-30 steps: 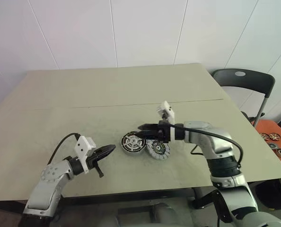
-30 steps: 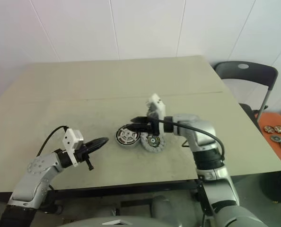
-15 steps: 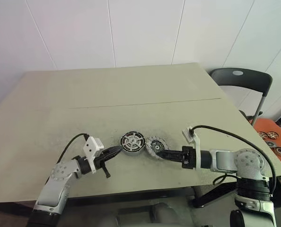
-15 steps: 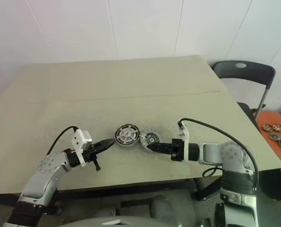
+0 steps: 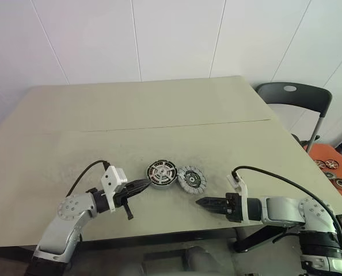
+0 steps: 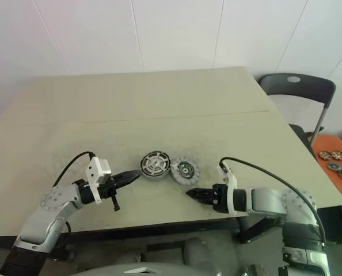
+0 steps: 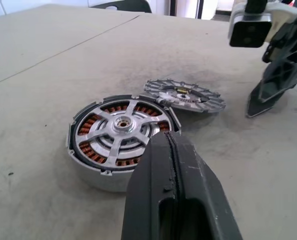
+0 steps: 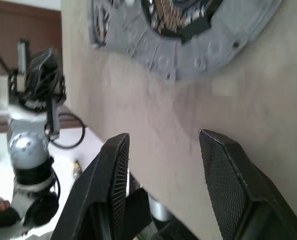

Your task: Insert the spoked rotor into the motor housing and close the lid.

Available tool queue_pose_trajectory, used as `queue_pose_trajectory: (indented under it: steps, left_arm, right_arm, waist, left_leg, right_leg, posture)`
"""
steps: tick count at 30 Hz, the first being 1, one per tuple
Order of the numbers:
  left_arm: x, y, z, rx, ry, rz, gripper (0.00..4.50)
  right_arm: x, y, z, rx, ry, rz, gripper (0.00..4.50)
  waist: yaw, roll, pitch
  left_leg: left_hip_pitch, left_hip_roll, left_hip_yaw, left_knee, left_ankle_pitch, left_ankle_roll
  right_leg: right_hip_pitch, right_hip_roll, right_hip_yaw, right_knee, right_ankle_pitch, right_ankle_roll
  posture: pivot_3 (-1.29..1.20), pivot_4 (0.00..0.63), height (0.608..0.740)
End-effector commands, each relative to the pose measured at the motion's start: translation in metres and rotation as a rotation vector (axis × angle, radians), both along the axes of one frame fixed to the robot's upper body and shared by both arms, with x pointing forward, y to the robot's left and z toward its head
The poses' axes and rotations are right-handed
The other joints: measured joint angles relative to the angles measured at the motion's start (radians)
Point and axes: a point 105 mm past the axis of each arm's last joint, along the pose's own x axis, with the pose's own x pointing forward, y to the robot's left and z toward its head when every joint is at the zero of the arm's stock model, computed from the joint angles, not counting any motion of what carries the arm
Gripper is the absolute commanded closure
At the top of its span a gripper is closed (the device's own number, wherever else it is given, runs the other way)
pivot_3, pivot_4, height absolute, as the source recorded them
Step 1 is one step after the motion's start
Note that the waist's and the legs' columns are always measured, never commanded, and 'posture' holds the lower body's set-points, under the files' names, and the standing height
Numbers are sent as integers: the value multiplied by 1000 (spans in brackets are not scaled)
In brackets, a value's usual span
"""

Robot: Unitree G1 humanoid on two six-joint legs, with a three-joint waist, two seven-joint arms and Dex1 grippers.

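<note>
Silver motor housing point(image 5: 162, 173) touches the lid point(image 5: 192, 179), seemingly; left gripper point(image 5: 147, 183) jaws closed, right gripper point(image 5: 201, 202) jaws parted, empty.

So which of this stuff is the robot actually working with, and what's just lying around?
Part of the job:
- motor housing with the spoked rotor seated in it
- lid, tilted, one edge leaning on the housing
- left gripper, shut
- right gripper, open and empty

Just lying about:
- chair
- orange tray of spare parts
</note>
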Motion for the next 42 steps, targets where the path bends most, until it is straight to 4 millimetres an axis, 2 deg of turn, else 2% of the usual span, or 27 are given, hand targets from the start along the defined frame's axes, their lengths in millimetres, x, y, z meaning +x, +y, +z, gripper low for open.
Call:
queue_pose_trajectory:
  steps: [1, 7, 18, 25, 28, 31, 33, 35, 42]
  left_arm:
    - [0, -1, 12, -6, -33, -16, 4500]
    - [0, 5, 8, 27, -23, 1, 4500]
    - [-4, 9, -10, 115, -2, 12, 4500]
    - [-1, 10, -7, 113, -13, 20, 4500]
    - [0, 12, -7, 126, -20, 28, 4500]
    - [2, 13, -5, 133, -28, 31, 4500]
    - [3, 15, -5, 141, -32, 34, 4500]
    - [4, 17, -5, 149, -35, 37, 4500]
    - [6, 20, -2, 161, -43, 46, 4500]
  right_arm:
    - [11, -1, 0, -10, 3, -81, 2194]
    - [28, 0, -5, -41, 10, -151, 2194]
    - [65, 1, 2, 12, -40, -316, 2194]
    - [93, 4, 9, 9, -110, -433, 2194]
    - [100, 7, 12, -41, -179, -422, 2813]
    - [105, 11, 22, -104, -286, -371, 3778]
    - [109, 12, 27, -160, -362, -329, 4199]
    - [113, 14, 33, -190, -422, -295, 4242]
    - [133, 22, 70, -432, -834, -161, 4256]
  waist:
    - [0, 0, 0]
    - [-1, 0, 0]
    - [0, 0, 0]
    - [1, 1, 0]
    - [2, 1, 0]
    - [2, 2, 0]
    - [1, 3, -1]
    - [2, 3, -1]
    - [4, 3, -1]
  left_leg:
    - [-1, 0, 0, 0, 0, 0]
    - [-3, 0, 0, 2, -1, 1]
    - [1, 1, 0, 2, -1, 1]
    - [-2, 1, 0, 2, -1, 1]
    - [-6, 0, 0, 2, 0, 1]
    - [-10, 0, 0, 2, 0, 1]
    - [-9, 0, 0, 2, 0, 1]
    - [-9, 0, 0, 2, 0, 1]
    - [-9, 0, 0, 3, 0, 1]
  right_leg:
    - [0, 0, 0, -1, 0, 0]
    - [0, 0, 0, -2, 0, 0]
    - [3, 0, 0, -2, 1, -1]
    - [0, 0, 0, -2, 1, -1]
    - [-3, 0, 0, -2, 1, 0]
    - [-6, 0, 0, -2, 2, 1]
    - [-6, 0, 0, -2, 2, 1]
    - [-6, 0, 0, -1, 2, 1]
    - [-6, 0, 0, 0, 2, 1]
  posture:
    - [0, 0, 740]
    - [0, 0, 740]
    - [0, 0, 740]
    - [0, 0, 740]
    - [0, 0, 740]
    - [0, 0, 740]
    - [0, 0, 740]
    - [0, 0, 740]
    - [0, 0, 740]
